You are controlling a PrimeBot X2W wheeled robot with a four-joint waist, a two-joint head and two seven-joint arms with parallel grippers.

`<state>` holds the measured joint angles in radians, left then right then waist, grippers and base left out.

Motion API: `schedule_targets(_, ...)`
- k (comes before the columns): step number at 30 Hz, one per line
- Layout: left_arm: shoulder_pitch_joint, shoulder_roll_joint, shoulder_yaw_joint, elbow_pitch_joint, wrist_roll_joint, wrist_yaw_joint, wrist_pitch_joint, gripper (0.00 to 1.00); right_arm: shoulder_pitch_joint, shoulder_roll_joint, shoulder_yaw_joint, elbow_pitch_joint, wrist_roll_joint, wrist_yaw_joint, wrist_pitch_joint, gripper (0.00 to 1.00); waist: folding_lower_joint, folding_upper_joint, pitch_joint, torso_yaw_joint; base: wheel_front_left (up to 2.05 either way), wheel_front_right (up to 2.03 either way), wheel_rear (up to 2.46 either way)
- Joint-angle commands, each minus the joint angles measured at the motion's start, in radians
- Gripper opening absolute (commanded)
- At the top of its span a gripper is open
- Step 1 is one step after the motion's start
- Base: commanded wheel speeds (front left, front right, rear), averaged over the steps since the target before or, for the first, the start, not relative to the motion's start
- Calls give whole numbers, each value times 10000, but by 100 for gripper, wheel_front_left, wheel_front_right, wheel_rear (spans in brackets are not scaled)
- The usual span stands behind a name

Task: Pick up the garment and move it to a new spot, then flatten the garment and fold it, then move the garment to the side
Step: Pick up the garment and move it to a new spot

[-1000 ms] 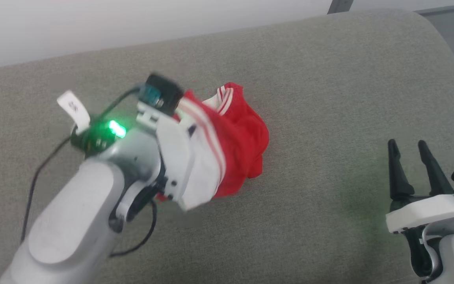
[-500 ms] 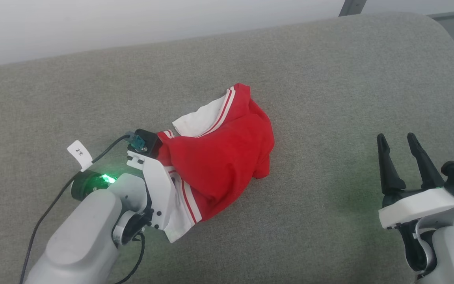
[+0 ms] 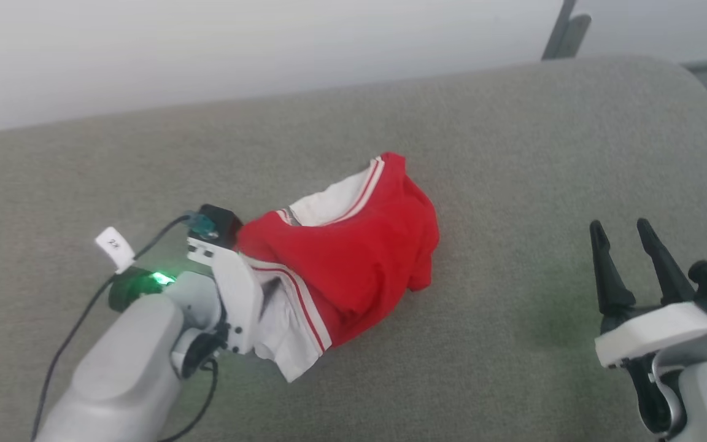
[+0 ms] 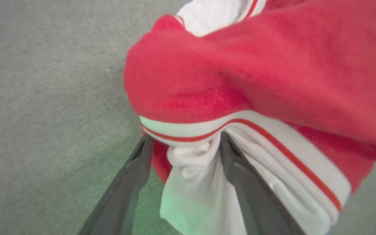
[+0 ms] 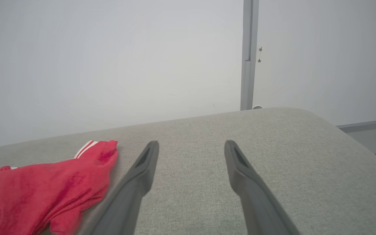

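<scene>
The garment, red with white striped-trim sleeves, lies bunched in a heap on the grey cushion. My left gripper's white wrist sits against the heap's near-left end, its fingers buried under the cloth. In the left wrist view the left gripper stands open, a bunch of white sleeve of the garment lying loose between the spread fingers. My right gripper rests open and empty at the lower right, well apart from the garment, which lies to the left of the right gripper.
A pale wall runs behind the cushion's rounded far edge, with a grey post at the back right. A black cable with a white tag loops from my left forearm. Bare cushion lies between the garment and my right gripper.
The left arm came down and drew back, laying the garment on the cushion, and its fingers now stand apart. The head camera has shifted. The right gripper stayed open.
</scene>
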<state>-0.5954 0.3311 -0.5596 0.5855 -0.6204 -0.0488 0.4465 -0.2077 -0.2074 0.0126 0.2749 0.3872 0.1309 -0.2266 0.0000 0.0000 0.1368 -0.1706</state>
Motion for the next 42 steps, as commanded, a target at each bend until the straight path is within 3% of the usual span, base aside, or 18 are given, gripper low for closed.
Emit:
schedule_targets(1,54,135,124,-81,18,-5,-283,100,116,-52,-18,-8,-32,-3,41,100,0,0,-301,214,0,0,0)
schedule_targets(10,1336,957,1103,-1257,-54,322,-2996,100,726,-134,-260,-124,-166,-3,199,100,0,0,-1255,810,0,0,0)
schedule_targets(22,4064,2195,2846,-3230,-258,1231,-6224,100,1292,-78,-692,-427,-342,-3,383,100,0,0,-1790,1572,0,0,0)
schedule_targets(31,5595,2516,3808,-4050,-574,1589,-6862,100,1540,20,-915,-638,-459,-3,452,100,0,0,-1941,1952,0,0,0)
schedule_targets(42,6885,2132,4511,-4573,-657,1649,-7099,100,1769,162,-1108,-697,-429,-3,419,100,0,0,-2023,2301,0,0,0)
